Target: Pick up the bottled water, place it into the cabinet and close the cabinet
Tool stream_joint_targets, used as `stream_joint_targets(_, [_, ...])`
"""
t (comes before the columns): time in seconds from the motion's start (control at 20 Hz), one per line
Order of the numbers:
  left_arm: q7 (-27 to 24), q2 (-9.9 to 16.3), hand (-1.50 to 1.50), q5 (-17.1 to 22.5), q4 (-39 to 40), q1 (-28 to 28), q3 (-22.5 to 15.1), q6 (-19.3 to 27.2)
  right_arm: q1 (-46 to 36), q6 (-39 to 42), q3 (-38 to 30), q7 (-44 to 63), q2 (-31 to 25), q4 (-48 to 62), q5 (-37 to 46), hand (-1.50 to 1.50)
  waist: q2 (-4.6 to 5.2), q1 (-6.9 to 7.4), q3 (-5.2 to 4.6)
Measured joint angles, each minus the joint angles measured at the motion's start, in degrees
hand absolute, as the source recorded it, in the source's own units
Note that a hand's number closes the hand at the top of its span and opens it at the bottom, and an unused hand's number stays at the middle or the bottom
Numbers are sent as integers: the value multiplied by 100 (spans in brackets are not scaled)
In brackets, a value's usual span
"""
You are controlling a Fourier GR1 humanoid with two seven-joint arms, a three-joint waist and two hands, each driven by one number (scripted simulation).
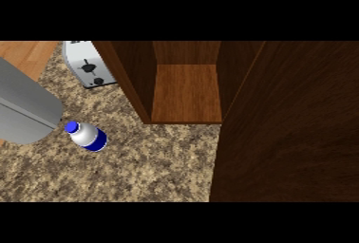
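Note:
The bottled water (88,136) stands on the speckled counter (126,171), left of centre, white with a blue cap and a blue label band. A grey forearm (24,104) comes in from the left edge, and its end is close to the bottle's cap. No black hand shows on it. The wooden cabinet (186,92) stands open behind and to the right of the bottle, with a bare shelf inside. Its open door (294,123) fills the right side. The right arm is out of view.
A silver toaster (87,66) stands at the back left, beside the cabinet's left wall (129,80). A strip of light wood (24,52) shows at the far left corner.

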Motion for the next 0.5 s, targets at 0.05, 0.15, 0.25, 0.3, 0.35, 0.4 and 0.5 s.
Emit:
stream_joint_targets(0.05, [91, 33, -150, 2, -10, -6, 37, 20, -21, -70, 104, 38, 17, 1, 33, -150, -2, 2, 0])
stream_joint_targets(0.15, [91, 28, -150, 9, -5, 44, 116, -43, 10, -151, 171, 1, -15, 2, 62, -150, -3, 2, -1])
stream_joint_targets(0.25, [124, 10, -150, 3, -12, 99, 134, -51, 18, -235, 255, 4, -52, -11, 93, -150, -5, 0, -1])
stream_joint_targets(0.3, [153, 50, -150, 6, -9, 98, 192, -78, 8, -275, 278, 37, -78, -21, 104, -150, -6, 0, -1])
stream_joint_targets(0.35, [175, 52, -150, 1, -3, 93, 189, -78, 3, -358, 406, 53, -57, -1, 160, -150, -5, -4, -1])
stream_joint_targets(0.4, [174, 47, -150, -2, 2, 119, 196, -110, -33, -410, 440, 95, -65, -8, 178, -150, -4, -4, -1])
stream_joint_targets(0.5, [190, 50, -150, -19, 19, 78, 155, -114, -93, -469, 431, 96, -110, -5, 195, -150, -1, -11, -1])
